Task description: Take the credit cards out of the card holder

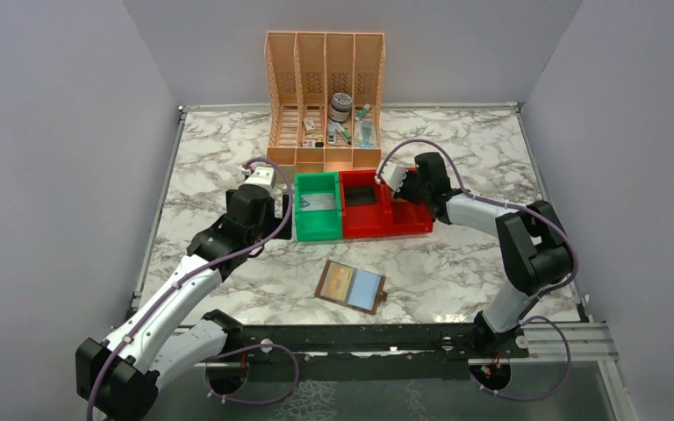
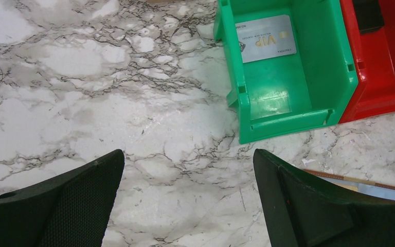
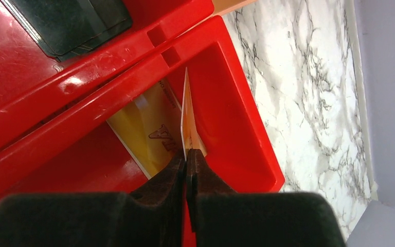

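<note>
The brown card holder [image 1: 351,286] lies open on the marble in front of the bins, with a tan credit card [image 1: 339,280] and a pale blue one [image 1: 368,289] in its slots. My right gripper [image 3: 186,152] is shut on a gold card [image 3: 185,110] held on edge over the shallow red tray [image 3: 236,113], where a yellow card [image 3: 146,131] lies flat. My left gripper [image 2: 187,157] is open over bare marble, just left of the green bin [image 2: 298,98], which holds a grey card [image 2: 265,38]. A strip of the holder's edge [image 2: 360,179] shows beside the left gripper's right finger.
A deeper red bin [image 1: 364,203] with a dark card [image 3: 67,20] inside stands between the green bin and the red tray. The peach file organiser [image 1: 325,101] with small items is behind them. Walls close in the table on three sides.
</note>
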{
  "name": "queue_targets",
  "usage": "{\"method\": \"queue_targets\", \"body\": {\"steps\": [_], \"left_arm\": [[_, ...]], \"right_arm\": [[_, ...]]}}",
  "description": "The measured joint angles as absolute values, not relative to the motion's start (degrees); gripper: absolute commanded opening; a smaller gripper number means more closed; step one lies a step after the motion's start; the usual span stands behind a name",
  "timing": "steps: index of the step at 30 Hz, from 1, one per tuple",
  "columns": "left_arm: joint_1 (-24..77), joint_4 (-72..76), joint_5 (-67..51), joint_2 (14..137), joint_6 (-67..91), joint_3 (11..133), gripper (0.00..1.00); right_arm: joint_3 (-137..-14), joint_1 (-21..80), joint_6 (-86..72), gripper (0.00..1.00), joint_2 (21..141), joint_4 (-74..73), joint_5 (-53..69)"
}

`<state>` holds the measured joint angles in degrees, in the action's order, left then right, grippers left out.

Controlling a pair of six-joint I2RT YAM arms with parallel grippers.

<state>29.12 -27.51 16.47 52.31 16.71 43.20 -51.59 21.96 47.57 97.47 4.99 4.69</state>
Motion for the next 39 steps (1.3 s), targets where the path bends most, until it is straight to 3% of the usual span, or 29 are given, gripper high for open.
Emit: {"method": "queue_targets", "body": {"steps": [11, 14, 27, 29, 39], "left_arm": [[28.84, -27.51, 16.32, 52.51, 16.25, 43.2, 0.99], [28.82, -27.51, 16.29, 52.71, 16.1, 43.2, 0.99], [28.82, -27.51, 15.55, 54.02, 15.68, 43.2, 0.99], [28.82, -27.51, 15.14, 54.7, 15.62, 43.2, 0.99], [28.6, -27.49, 13.91, 56.18, 15.4, 43.2, 0.99]], "right_arm": [[-52.16, 21.93, 48.31, 0.15, 98.1, 4.03, 5.43], [-52.51, 21.93, 48.34, 0.26, 98.39, 3.36, 5.54], [-56.12, 21.91, 48.29, 0.27, 101.3, 0.43, 6.66], [-56.12, 21.89, 48.29, 0.33, 101.36, 0.05, 7.01], [-56.1, 21.89, 47.66, 0.34, 101.36, -0.12, 8.54]]}}
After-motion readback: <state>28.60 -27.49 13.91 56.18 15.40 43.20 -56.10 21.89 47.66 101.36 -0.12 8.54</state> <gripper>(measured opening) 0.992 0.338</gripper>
